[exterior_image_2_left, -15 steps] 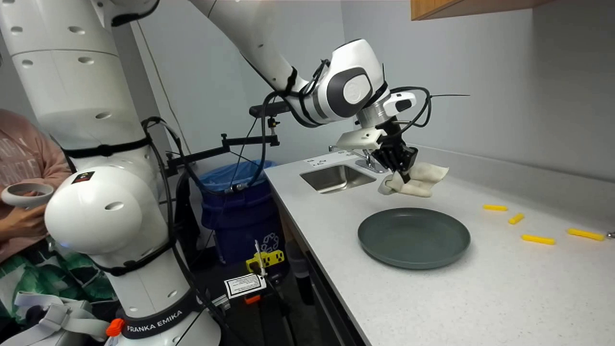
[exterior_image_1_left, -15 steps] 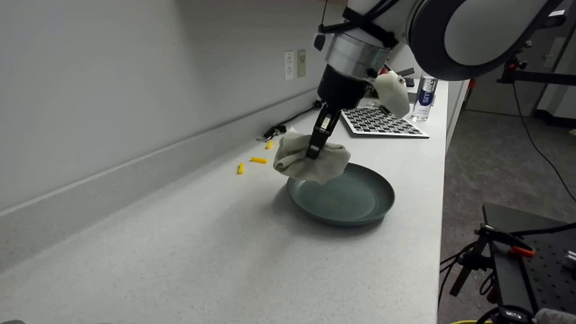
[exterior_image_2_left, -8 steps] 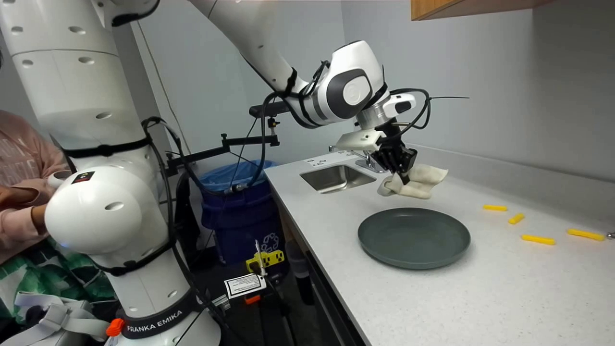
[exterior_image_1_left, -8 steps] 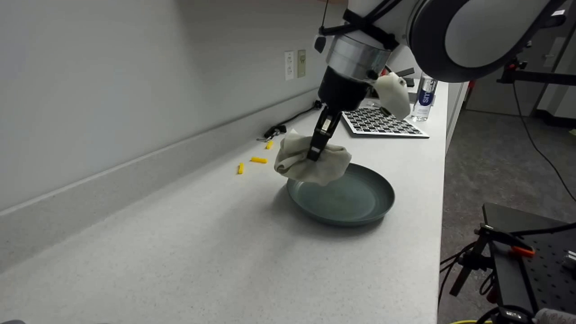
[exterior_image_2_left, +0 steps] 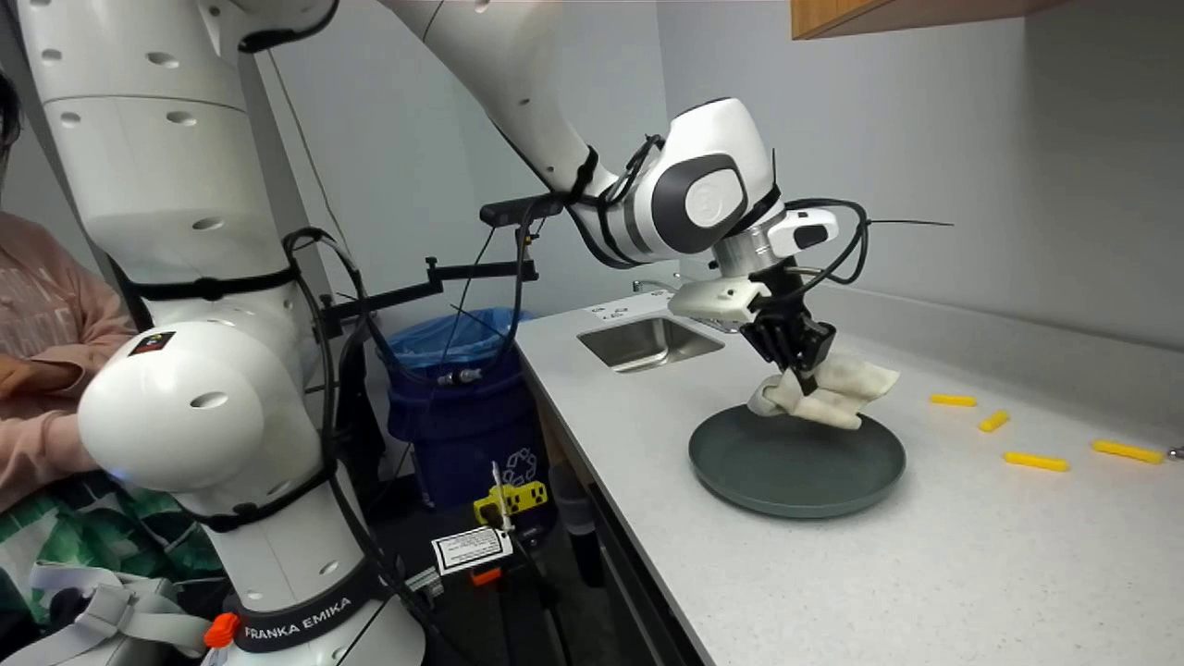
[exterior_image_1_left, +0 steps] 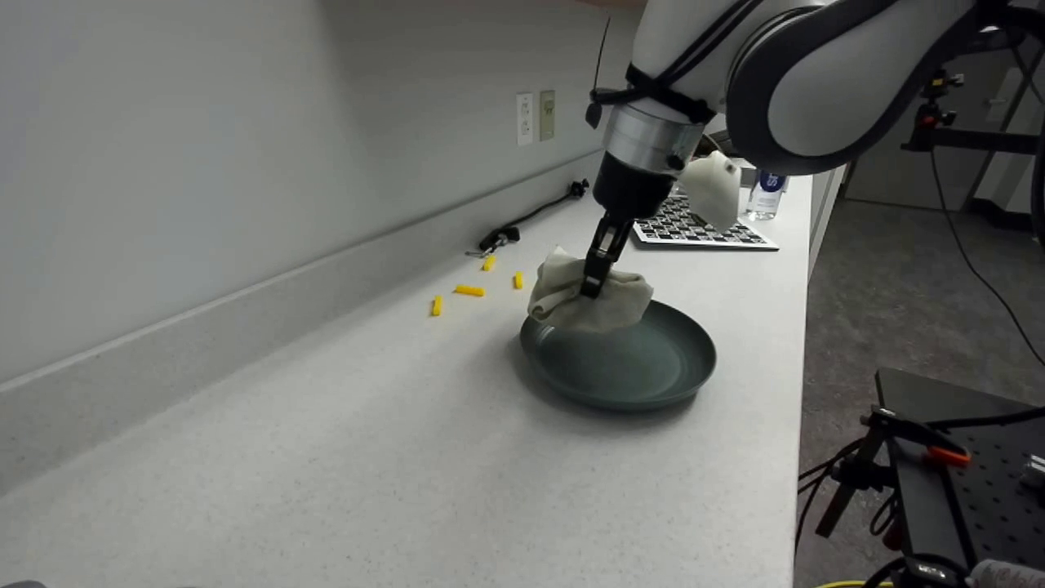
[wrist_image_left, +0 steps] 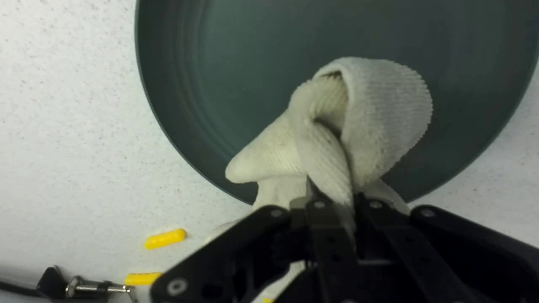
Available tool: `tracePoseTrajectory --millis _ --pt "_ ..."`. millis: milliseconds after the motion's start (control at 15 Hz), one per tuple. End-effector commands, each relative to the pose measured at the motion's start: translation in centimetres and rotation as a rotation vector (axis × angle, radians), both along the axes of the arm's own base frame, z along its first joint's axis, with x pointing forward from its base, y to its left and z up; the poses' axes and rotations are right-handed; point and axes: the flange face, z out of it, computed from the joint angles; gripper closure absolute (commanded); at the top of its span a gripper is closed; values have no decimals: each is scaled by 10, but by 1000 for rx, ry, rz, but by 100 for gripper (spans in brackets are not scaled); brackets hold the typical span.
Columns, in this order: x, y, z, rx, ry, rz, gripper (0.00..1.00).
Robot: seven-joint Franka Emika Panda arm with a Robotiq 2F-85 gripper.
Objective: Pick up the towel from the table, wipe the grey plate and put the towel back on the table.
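Robotiq gripper [exterior_image_1_left: 593,287], black, angled down at the end of a white Franka Emika arm [exterior_image_2_left: 518,83]. Pinches a cream ribbed towel [wrist_image_left: 324,147] between fingers [wrist_image_left: 328,240] drawn close together. Bunches it into loose folds, with a rounded flap bulging out in the wrist view. Holds it over the round grey-green plate [exterior_image_2_left: 786,476], overlapping the upper edge of the plate in both exterior views; contact between towel and plate hard to judge.

Beneath the plate, a speckled white countertop [exterior_image_1_left: 326,490]. Beside the plate, toward the wall [exterior_image_1_left: 204,163], four small yellow rods [exterior_image_2_left: 1036,461], scattered apart from one another. Near the rods, a black cord [exterior_image_1_left: 539,217] with a metal fitting [wrist_image_left: 97,287] at one end. Farther along the countertop in an exterior view, a black-and-white checkered board [exterior_image_1_left: 694,230], lying flat and partly hidden by the arm. Near the board, a blue-labelled clear bottle [exterior_image_1_left: 764,204], standing upright with its top hidden by the arm.

In an exterior view, past the plate, a steel sink [exterior_image_2_left: 652,347] set into the countertop. Left of the countertop, a blue recycling bin [exterior_image_2_left: 462,416]. At the left edge, partly behind the arm, a person [exterior_image_2_left: 55,324] in pink.
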Motion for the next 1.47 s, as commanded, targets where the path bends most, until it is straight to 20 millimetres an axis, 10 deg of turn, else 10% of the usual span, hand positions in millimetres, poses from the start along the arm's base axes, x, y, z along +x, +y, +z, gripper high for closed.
tracePoseTrajectory --millis 0,667,1400 --pt "10 -11 -14 -18 27 -29 97" --pt "17 10 -57 10 123 11 97" --pt "-21 6 -45 -93 384 60 97"
